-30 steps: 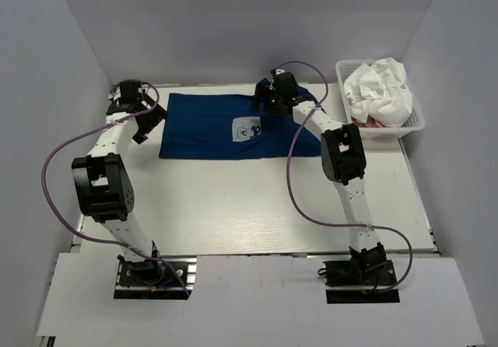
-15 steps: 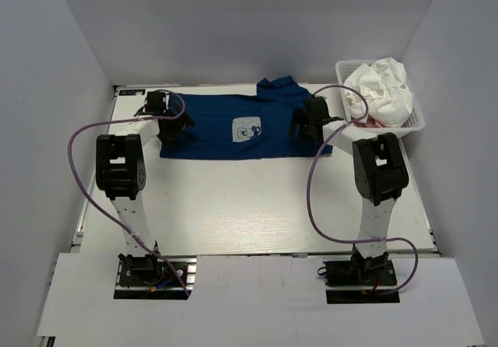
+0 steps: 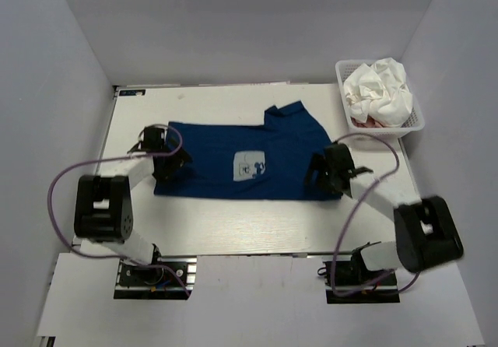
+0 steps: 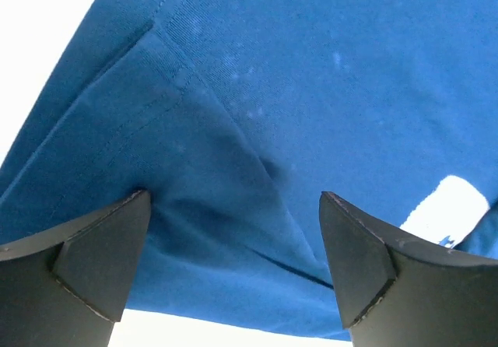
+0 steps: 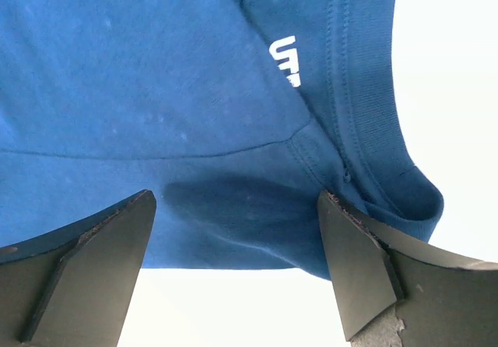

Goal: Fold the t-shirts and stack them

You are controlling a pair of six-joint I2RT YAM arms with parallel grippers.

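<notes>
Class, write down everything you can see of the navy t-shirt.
The navy t-shirt is soft cloth with stitched hems and a pale square print. It lies spread sideways on the table, mostly flat, one sleeve poking out at the far edge. The open left gripper and right gripper stand over its ends.

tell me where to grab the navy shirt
Pinch the navy shirt at its near edge, one end each: left tool at the left end, right tool by the collar, coming straight down. It lies flat and wide, so one grip would let it sag.
</notes>
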